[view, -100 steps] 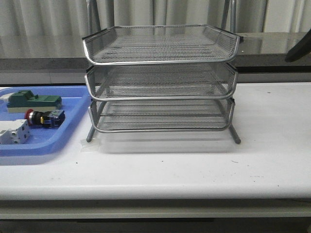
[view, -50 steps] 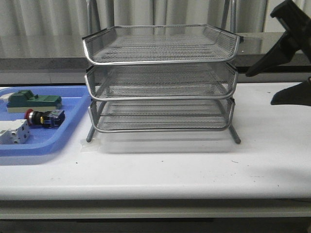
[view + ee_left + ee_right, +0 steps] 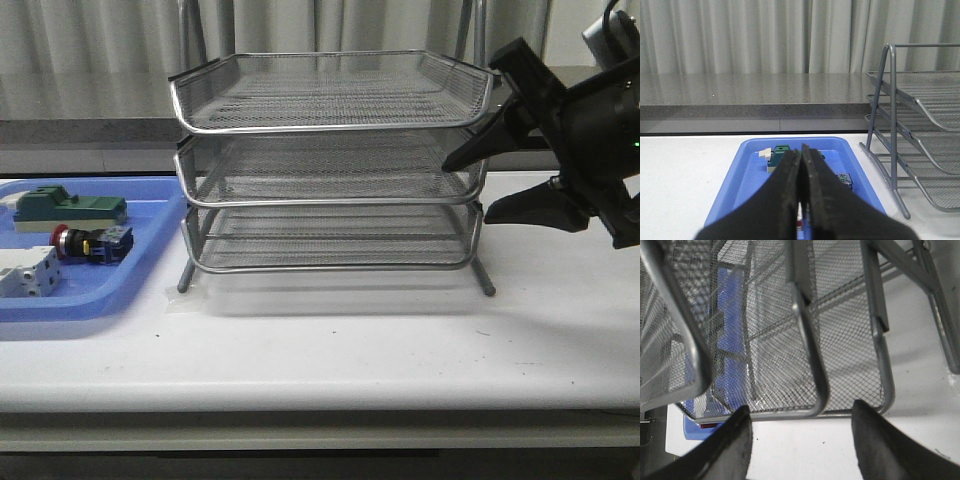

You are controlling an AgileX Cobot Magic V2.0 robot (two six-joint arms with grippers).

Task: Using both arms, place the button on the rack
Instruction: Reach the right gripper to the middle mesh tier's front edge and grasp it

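Nearest to us, the white table (image 3: 330, 350) carried everything, probably so that both arms could reach each thing from the front. On its left side the blue tray (image 3: 120, 295) kept the small parts together, and the button (image 3: 92, 243) lay in it on its side, between a green block (image 3: 70, 208) behind it and a white block (image 3: 28, 272) in front of it, well apart from the rack (image 3: 330, 165). Our left gripper (image 3: 801, 197) hung in front of this tray with its fingers pressed together and nothing between them; we judged it was waiting to go down for the button. Our right gripper (image 3: 478, 185) stood partly open and empty just beside the right edge of the rack's middle tier, perhaps to steady the rack. Farther back were a grey ledge (image 3: 740, 92) and curtains (image 3: 755, 35). We could read no brand, label or writing anywhere.
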